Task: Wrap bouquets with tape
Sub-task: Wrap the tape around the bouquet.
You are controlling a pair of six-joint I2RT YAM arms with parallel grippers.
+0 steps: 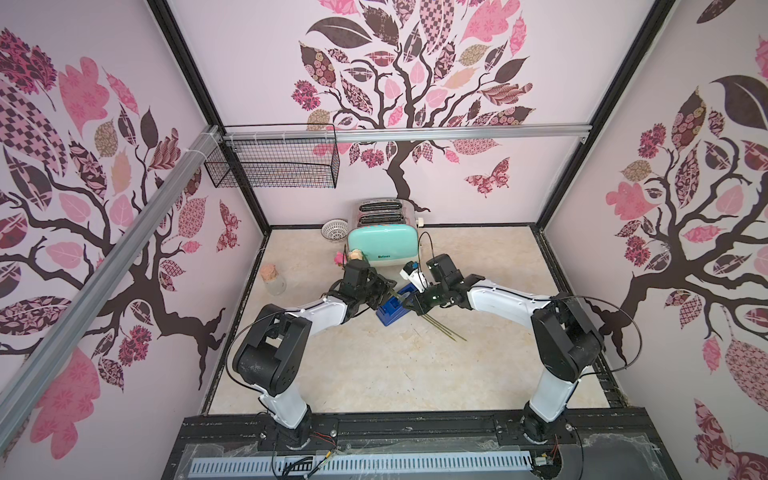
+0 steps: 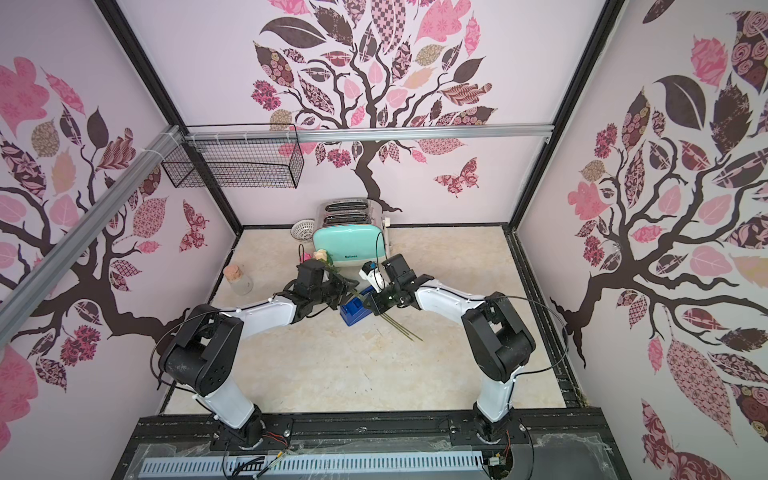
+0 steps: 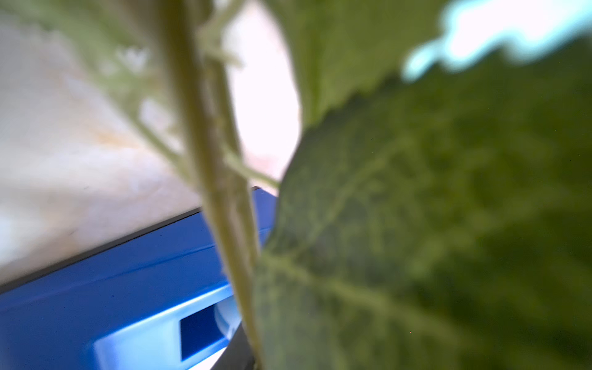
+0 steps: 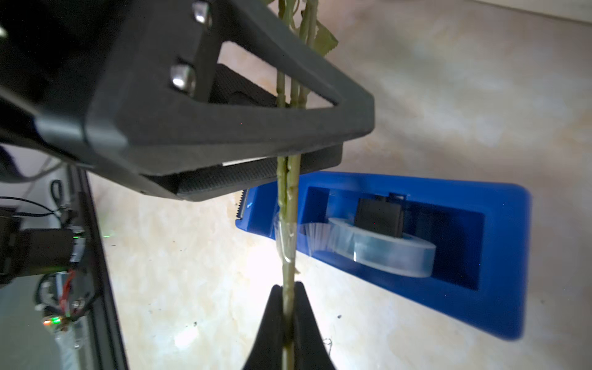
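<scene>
Low over mid-table, pinching w/ R gripper (image 4: 287,290): fingers pressed together on stems (image 4: 288,195) of rose bouquet (image 2: 321,254), gripped along bare lower stalks. Further up same stalks, flanked by L gripper (image 4: 346,149): jaws either side, can't tell whether squeezing or merely around them. Between the two grips, clear tape (image 4: 283,238) stuck round stems, strip stretched back to roll (image 4: 384,253) seated in blue dispenser (image 4: 499,256). Dispenser flat on marble-look tabletop (image 1: 374,374), just below stalks, toothed cutter (image 4: 241,205) at end nearest L gripper. From above, in both top views: grippers nose to nose over dispenser, arms reaching in from opp. sides. Past R gripper, stem ends (image 1: 451,333) sticking out toward table front, low over tabletop. Past L gripper, pink bloom (image 1: 340,258) & peach bloom (image 1: 355,254) just beside mint toaster (image 1: 380,245), front-left corner. Close to L wrist cam, big green leaf (image 3: 416,224), blurred, filling most of view, dispenser behind. Further out: corked glass jar (image 1: 274,280) well apart on L side, small white strainer (image 1: 334,230) by back wall next to toaster, black wire basket (image 1: 274,166) hung on rail above.
</scene>
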